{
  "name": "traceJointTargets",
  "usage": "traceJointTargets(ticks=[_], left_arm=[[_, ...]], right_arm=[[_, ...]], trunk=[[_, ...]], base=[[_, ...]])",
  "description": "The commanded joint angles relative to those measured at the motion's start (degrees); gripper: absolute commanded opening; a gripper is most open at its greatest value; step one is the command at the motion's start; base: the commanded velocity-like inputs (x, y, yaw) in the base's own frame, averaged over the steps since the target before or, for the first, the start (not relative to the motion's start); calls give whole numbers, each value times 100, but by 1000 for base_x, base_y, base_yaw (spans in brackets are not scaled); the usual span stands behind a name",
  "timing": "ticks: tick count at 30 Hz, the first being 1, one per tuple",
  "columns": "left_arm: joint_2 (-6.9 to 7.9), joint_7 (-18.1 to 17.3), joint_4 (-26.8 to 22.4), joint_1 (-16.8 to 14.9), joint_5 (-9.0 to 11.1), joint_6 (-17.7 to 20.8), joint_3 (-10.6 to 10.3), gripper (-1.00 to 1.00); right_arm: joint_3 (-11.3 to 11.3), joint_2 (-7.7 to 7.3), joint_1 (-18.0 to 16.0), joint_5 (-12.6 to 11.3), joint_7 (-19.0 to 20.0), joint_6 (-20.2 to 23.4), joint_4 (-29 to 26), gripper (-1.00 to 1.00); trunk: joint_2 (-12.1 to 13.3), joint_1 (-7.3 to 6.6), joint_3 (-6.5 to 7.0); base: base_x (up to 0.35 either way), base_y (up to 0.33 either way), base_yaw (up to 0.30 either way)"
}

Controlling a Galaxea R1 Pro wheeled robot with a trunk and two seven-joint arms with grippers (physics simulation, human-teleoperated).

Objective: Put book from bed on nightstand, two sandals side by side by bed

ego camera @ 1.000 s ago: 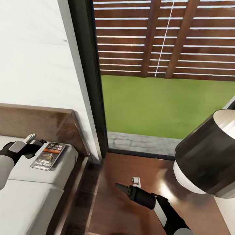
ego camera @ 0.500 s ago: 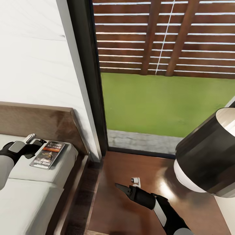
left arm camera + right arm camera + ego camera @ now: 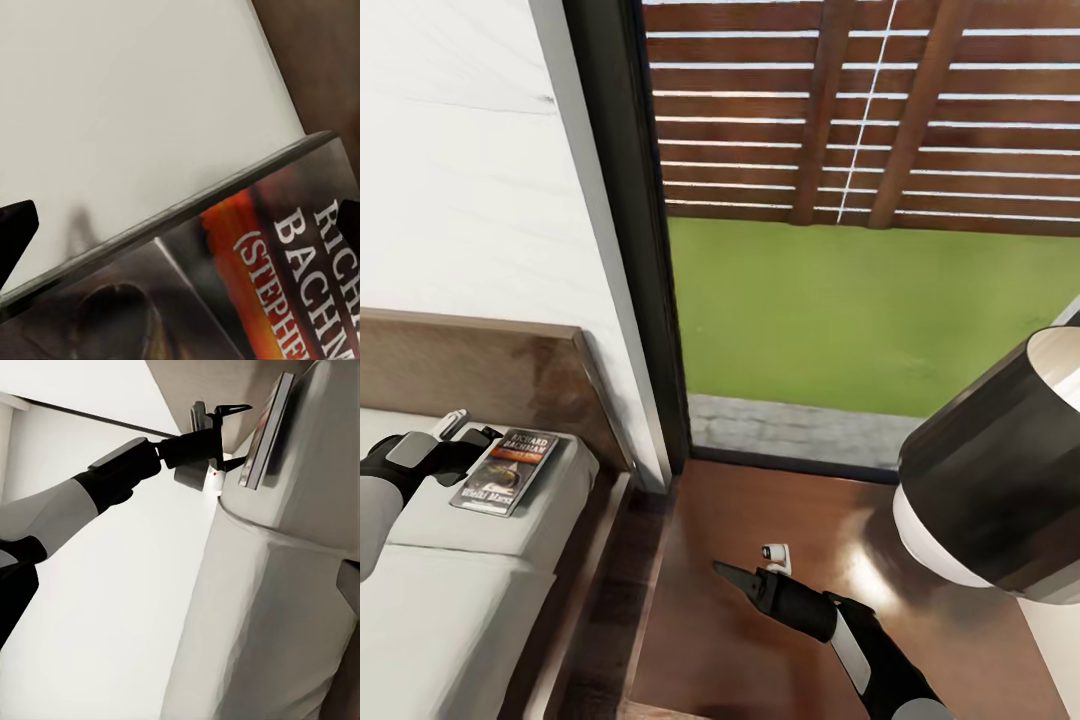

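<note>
Head view: the book [image 3: 505,470] lies on the bed [image 3: 470,590] near the headboard, the left gripper [image 3: 478,440] at its edge. Left wrist view: spread fingertips [image 3: 15,229] flank the book [image 3: 247,270]. Right wrist view: the left gripper [image 3: 234,435] is released, straddling the book's [image 3: 266,431] edge. Whether the right gripper [image 3: 728,574] over the nightstand [image 3: 760,660] is clenched, I cannot tell.

Book [image 3: 505,471] flat on the bed [image 3: 450,590], near its head-end corner, just before the headboard [image 3: 490,375]. Left gripper [image 3: 478,441] at the book's left edge, over the mattress. Nightstand [image 3: 760,600] right of the bed, window [image 3: 860,220] behind it, right gripper [image 3: 732,576] above its top, lamp [image 3: 990,480] at its right edge.
</note>
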Motion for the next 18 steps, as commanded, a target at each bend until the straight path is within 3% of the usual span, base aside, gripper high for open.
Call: traceJointTargets(ticks=[1, 18], left_arm=[[1, 45, -11, -1, 61, 28, -1, 100], [55, 42, -11, -1, 67, 28, -1, 100]], right_arm=[[-17, 4, -2, -1, 20, 60, 0, 100], [-17, 4, -2, 0, 20, 50, 0, 100]], trunk=[[-2, -1, -8], [-2, -1, -40]], base=[[0, 0, 0], [0, 0, 0]])
